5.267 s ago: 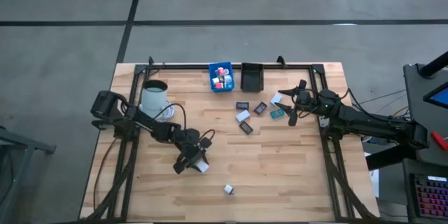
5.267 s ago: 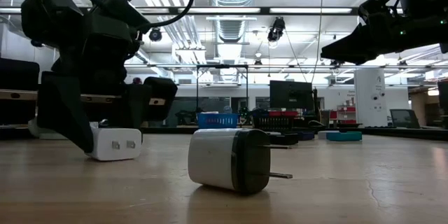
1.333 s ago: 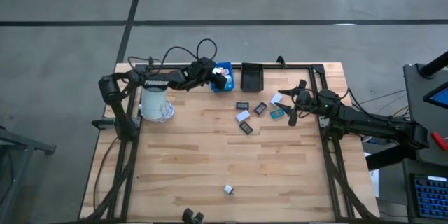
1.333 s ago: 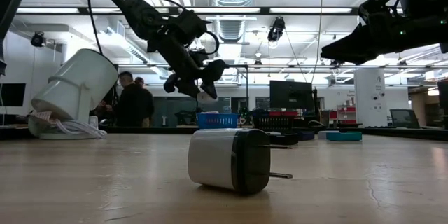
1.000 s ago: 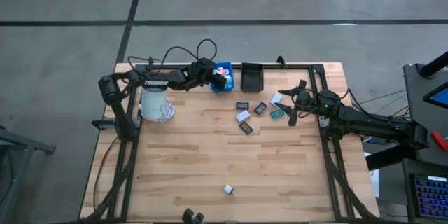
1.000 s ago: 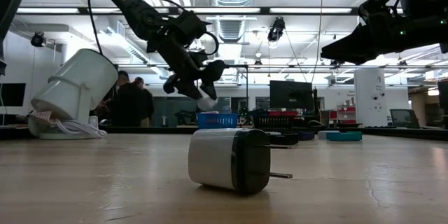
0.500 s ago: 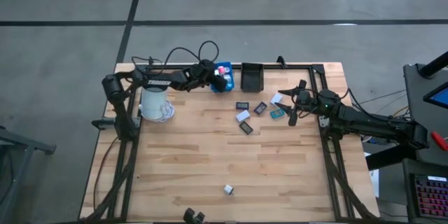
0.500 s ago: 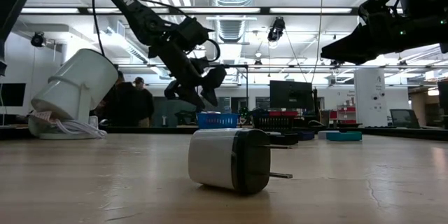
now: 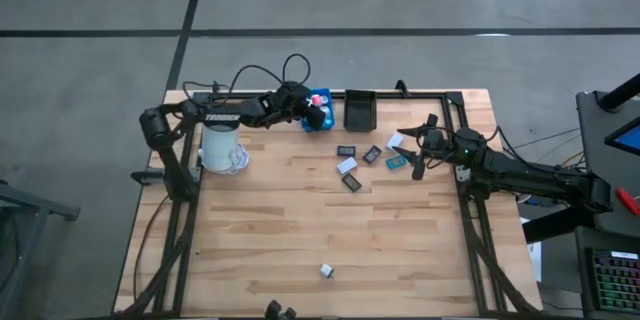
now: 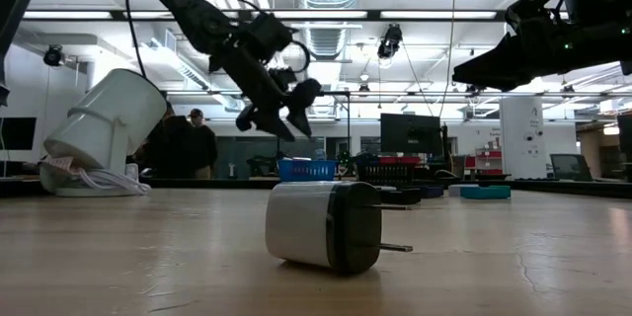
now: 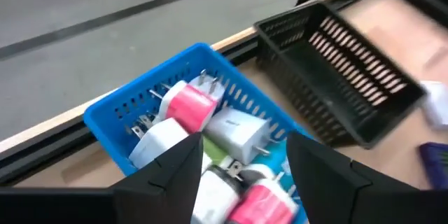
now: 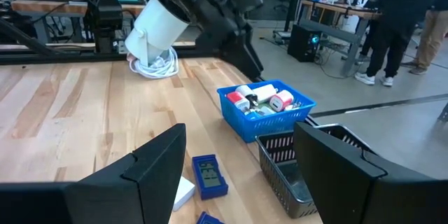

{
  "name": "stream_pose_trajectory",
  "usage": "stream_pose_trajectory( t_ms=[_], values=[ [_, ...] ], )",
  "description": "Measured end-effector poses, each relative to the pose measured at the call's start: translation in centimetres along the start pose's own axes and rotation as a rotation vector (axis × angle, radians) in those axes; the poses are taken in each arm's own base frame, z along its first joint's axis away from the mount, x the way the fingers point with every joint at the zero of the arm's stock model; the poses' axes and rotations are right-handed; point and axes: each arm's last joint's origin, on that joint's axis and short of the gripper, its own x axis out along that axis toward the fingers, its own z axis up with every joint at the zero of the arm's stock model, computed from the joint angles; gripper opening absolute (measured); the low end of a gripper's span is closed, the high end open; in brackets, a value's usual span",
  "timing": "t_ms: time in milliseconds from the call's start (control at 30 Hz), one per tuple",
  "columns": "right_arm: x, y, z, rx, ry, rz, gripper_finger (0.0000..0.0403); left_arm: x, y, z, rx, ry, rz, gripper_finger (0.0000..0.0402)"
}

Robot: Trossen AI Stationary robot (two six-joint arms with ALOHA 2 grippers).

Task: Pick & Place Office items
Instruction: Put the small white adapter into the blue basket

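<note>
- High view: your left gripper (image 9: 308, 103) hangs over the blue bin (image 9: 318, 110) at the upper middle of the frame, by the table's (image 9: 300, 230) far edge. The fingers stand apart and hold nothing. The bin is full of white and pink-red power adapters (image 9: 321, 117).
- Just right of it sits the black bin (image 9: 359, 109). A white lamp-like cylinder with a coiled white cable stands at the left of the frame.
- A scatter of small flat cards (image 9: 371, 160), black, white, teal and blue, lies right of centre. Your right gripper (image 9: 424, 150) hovers just right of them, fingers spread and empty.
- One white adapter (image 9: 327, 271) lies alone at the lower middle of the frame.
- Low view: that lone adapter (image 10: 324, 226) fills the centre foreground, on its side, prongs pointing right. Your left gripper (image 10: 281, 118) hangs in the air at upper left of centre, open, above the distant blue bin (image 10: 306, 169). The right arm shows dark at upper right. The white cylinder appears tilted at left. People stand far back in the room.
- Left wrist view: your two dark fingers (image 11: 171, 175) are parted directly over the blue bin (image 11: 122, 108). The adapters (image 11: 189, 106) lie between and beyond them, untouched. The black bin (image 11: 343, 77) sits at upper right.
- Right wrist view: your open fingers (image 12: 157, 164) frame the blue bin (image 12: 245, 122), a blue card (image 12: 208, 176) and the black bin (image 12: 280, 164). The left arm reaches over the bin.
</note>
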Motion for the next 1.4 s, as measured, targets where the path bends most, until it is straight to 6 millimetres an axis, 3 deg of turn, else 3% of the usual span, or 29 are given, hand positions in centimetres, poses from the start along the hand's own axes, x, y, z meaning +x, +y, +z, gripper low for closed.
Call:
stream_pose_trajectory(
  t_ms=[433, 767, 1133, 1400],
  values=[
    [0.0, 0.0, 0.0, 0.000, 0.000, 0.000, 0.0256, -6.2, -3.4, 1.7, 0.120, -0.070, -0.135, 0.0209],
    [0.0, 0.0, 0.0, 0.000, 0.000, 0.000, 0.0256, -10.6, -7.4, 0.5, 0.344, -0.083, -0.310, 0.0209],
    [0.0, 0.0, 0.0, 0.000, 0.000, 0.000, 0.0256, -14.1, -12.7, -4.8, 0.676, -0.084, -0.534, 0.0238],
    [0.0, 0.0, 0.0, 0.000, 0.000, 0.000, 0.0256, -16.2, -14.9, -11.1, 0.786, -0.106, -0.731, 0.0237]
  ],
)
